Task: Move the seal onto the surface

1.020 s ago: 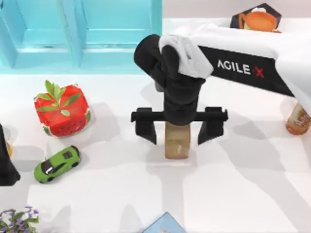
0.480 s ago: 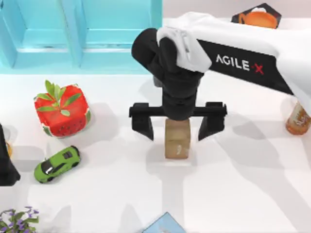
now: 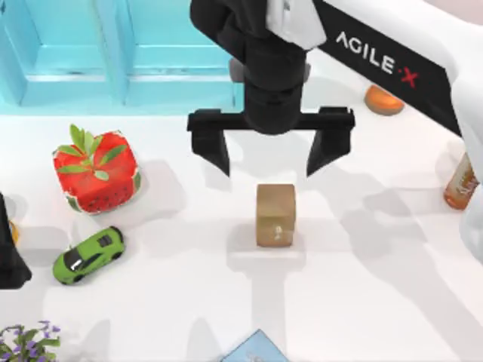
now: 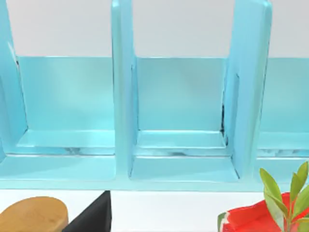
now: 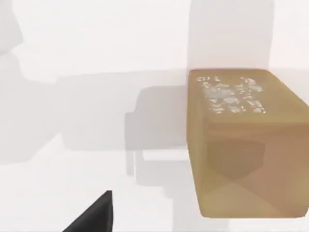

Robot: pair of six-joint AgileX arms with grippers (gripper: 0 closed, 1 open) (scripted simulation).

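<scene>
One broad white surface (image 3: 362, 302) carries everything here, with a turquoise shelf unit (image 3: 128, 53) along its far edge. The AgileX right arm's gripper (image 3: 269, 154) hangs just beyond the seal (image 3: 275, 215), jaws spread wide and holding nothing. The left arm (image 3: 9, 253) sits parked at the table's left edge. The tan-brown seal rests alone at the table's middle, clear of both fingers, a green toy car (image 3: 88, 254) well to its left. Placement looks complete; the next move seems only a clean retreat without brushing the block.
</scene>
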